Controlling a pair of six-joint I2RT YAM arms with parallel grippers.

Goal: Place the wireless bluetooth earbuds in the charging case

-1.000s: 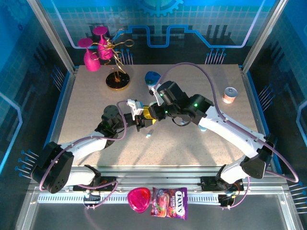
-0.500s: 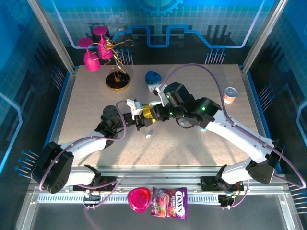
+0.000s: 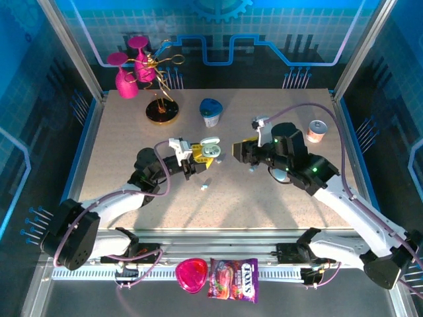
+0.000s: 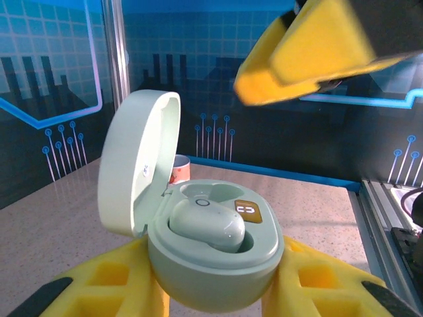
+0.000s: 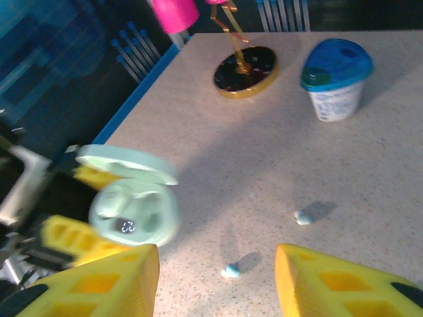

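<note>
Earbud, smooth and glossy, nests in rounded mint case.

My right fingers have spread apart and pulled back rightward, well clear of the charging case, which now sits uncovered with one earbud seated inside.

Overhead light, blue cast; table bright, soft shadows under right gripper. Right wrist view blurred at left. Left wrist view: case sharp, yellow finger above it blurred.
</note>
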